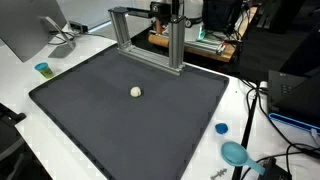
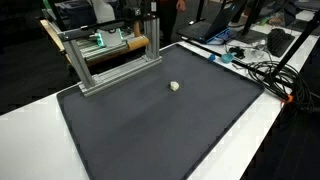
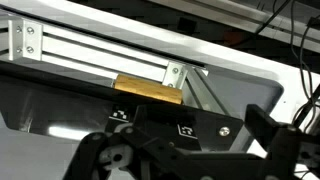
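Wooden mallet (image 3: pixel 148 88), likely light and stiff, sits under the aluminium frame (image 3: pixel 90 50) at my empty, spread gripper's (image 3: pixel 188 135) twelve o'clock; I'd pinch its long sides.

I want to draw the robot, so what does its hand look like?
In the wrist view the gripper is black all over and built from chunky, jointed pieces. Its fingers are black linked bars with round pivots. Small white markings sit on the frame's black bar, not on the gripper. The fingertips are spread apart.
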{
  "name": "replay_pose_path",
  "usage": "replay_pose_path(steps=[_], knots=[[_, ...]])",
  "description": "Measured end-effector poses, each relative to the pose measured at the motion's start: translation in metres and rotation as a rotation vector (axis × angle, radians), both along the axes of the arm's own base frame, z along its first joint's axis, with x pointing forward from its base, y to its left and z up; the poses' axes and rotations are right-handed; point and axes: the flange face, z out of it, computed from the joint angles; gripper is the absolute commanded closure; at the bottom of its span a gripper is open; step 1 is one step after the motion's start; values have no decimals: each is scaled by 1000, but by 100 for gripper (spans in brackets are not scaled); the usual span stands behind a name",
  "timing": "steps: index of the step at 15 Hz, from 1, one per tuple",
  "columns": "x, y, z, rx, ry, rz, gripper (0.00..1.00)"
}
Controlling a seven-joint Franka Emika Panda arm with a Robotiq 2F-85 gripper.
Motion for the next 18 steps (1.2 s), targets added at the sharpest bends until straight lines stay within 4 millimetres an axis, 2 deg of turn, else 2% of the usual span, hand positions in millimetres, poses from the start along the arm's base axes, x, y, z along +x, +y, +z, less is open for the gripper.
replay_pose_path(steps=[8,10,14,15,18], knots=[[1,0,1,0,0,-8,0],[1,-3,12,1,-25,-49,0],[4,-6,56,-22,-133,-153,0],[5,-6,61,-23,-143,-156,0],[5,-5,57,-24,-133,-156,0]])
